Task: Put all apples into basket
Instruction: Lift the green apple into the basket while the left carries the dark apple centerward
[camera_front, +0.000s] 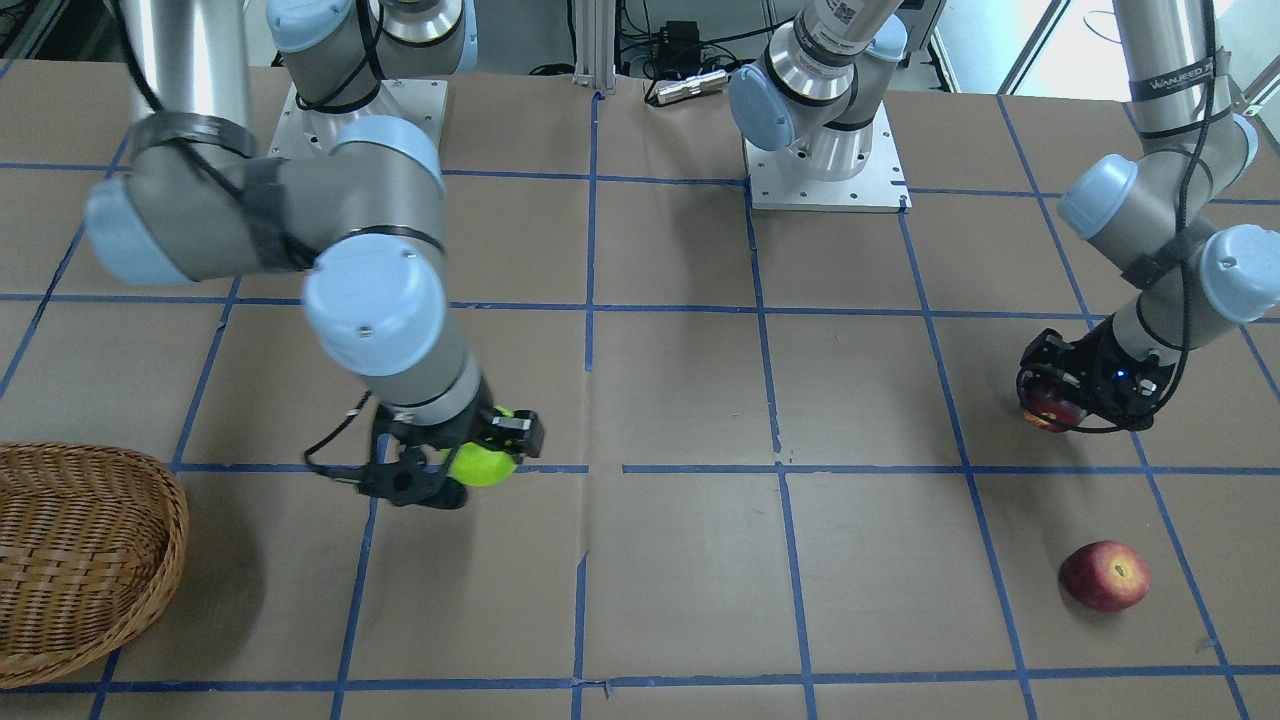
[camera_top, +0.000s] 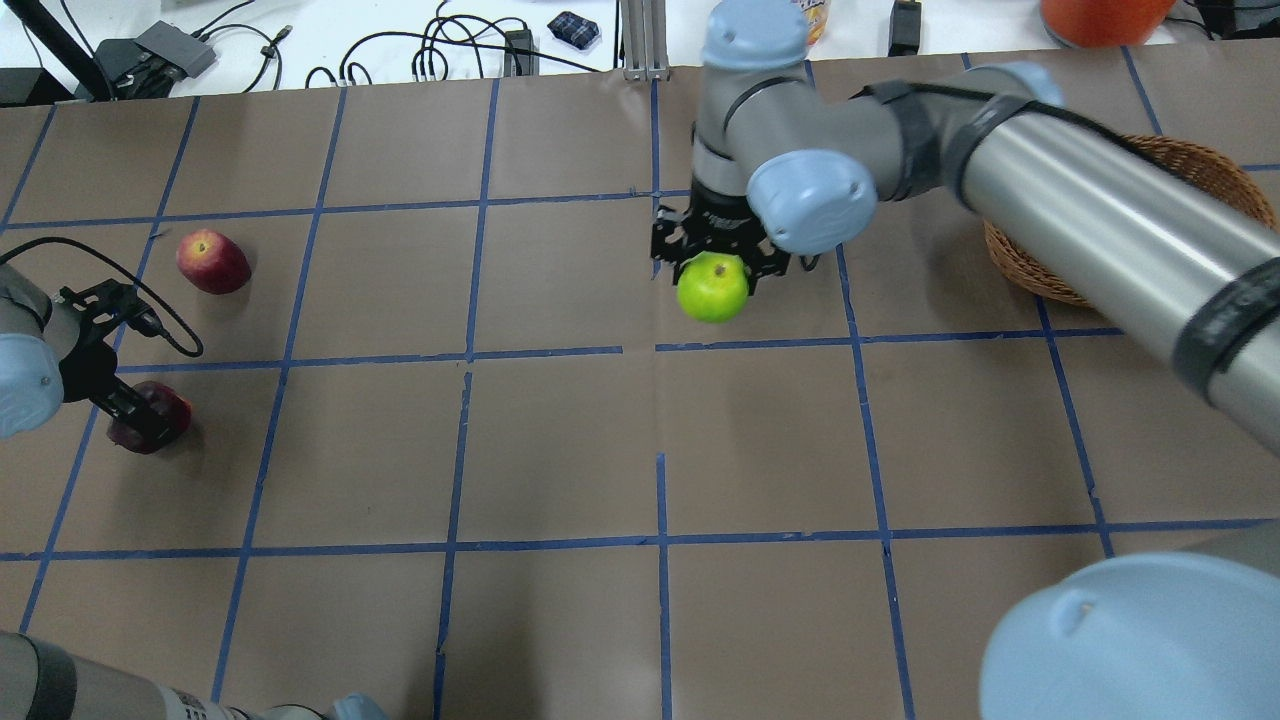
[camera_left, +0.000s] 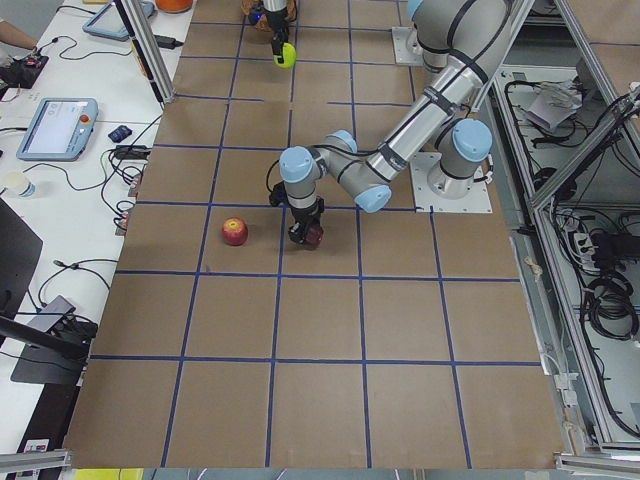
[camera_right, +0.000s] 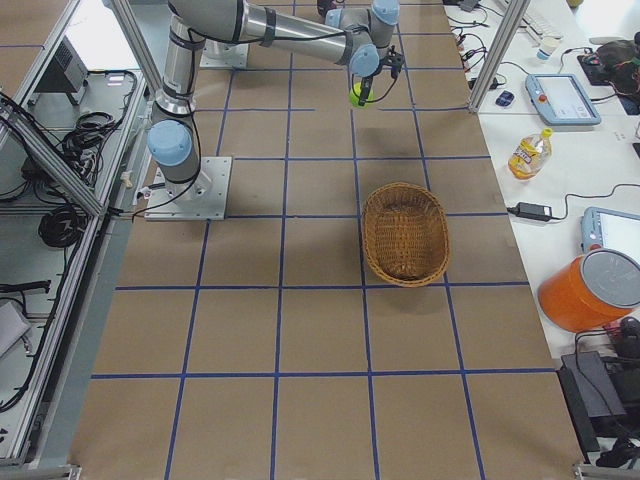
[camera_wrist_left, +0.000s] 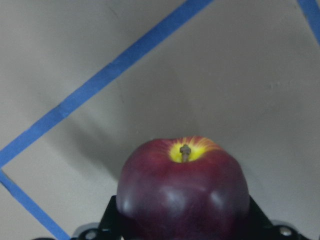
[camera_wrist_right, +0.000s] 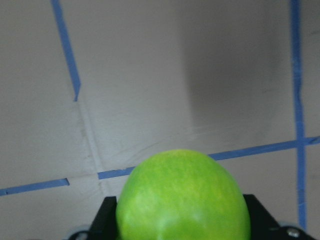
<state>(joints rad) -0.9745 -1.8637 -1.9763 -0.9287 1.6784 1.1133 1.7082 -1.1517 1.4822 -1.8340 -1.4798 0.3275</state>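
Observation:
My right gripper (camera_top: 713, 272) is shut on the bright green apple (camera_top: 712, 288) and holds it above the table's middle, left of the wicker basket (camera_top: 1218, 172). The apple fills the bottom of the right wrist view (camera_wrist_right: 182, 197). My left gripper (camera_top: 140, 415) is shut on the dark maroon apple (camera_top: 158, 420) at the table's left end. Its yellow stem patch shows in the left wrist view (camera_wrist_left: 184, 150). I cannot tell whether it is off the table. The red apple (camera_top: 213, 261) lies free on the table beyond it. The basket (camera_right: 405, 186) holds nothing.
Both arms' base plates (camera_front: 825, 170) stand at the robot's side of the table. Off the far edge sit cables, a bottle (camera_right: 527, 152), an orange container (camera_right: 590, 290) and tablets. Blue tape lines grid the brown table cover.

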